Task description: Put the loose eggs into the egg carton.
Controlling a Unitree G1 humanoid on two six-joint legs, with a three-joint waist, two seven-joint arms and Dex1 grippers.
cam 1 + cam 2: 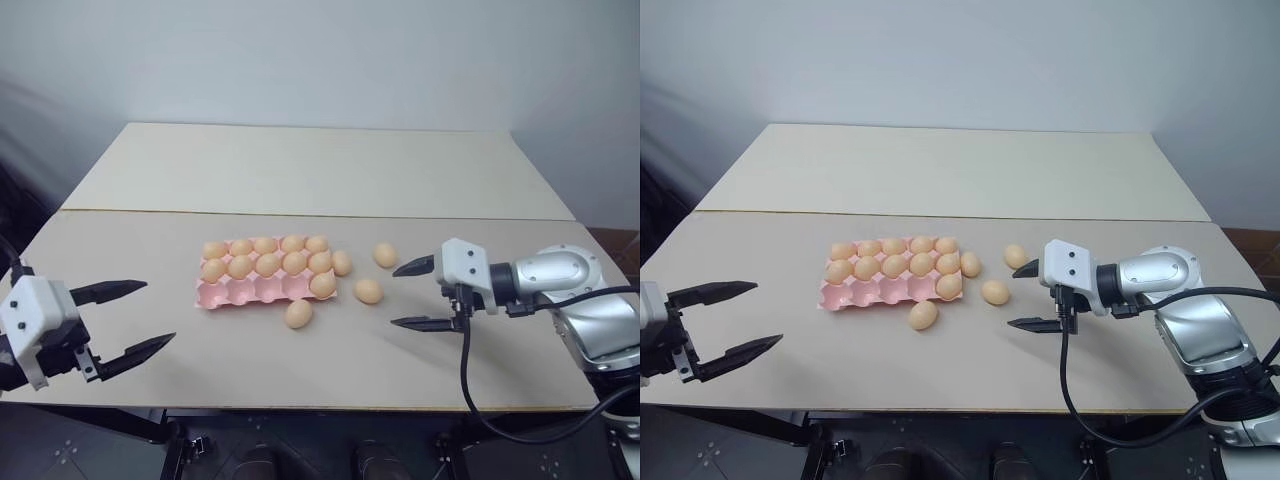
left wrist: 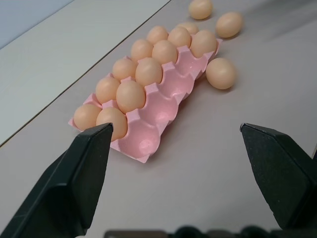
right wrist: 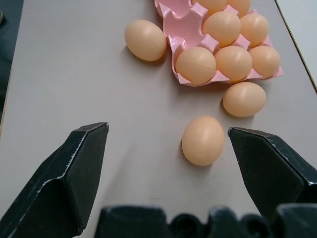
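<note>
The egg carton [image 1: 262,289] lies near the middle of the table [image 1: 300,170], its two far rows filled with eggs and one more egg in the right end cup of the near row, the other near cups bare; four loose eggs lie on the table beside it: one [image 1: 342,263] touching its right end, one [image 1: 385,255] further right, one [image 1: 368,291] nearer the right tool, one [image 1: 298,314] just off its near right corner. The right tool [image 1: 411,294] hovers just right of these eggs, fingers wide apart, nothing between them; the left tool [image 1: 133,321] hangs well left of the carton, also spread and empty.
</note>
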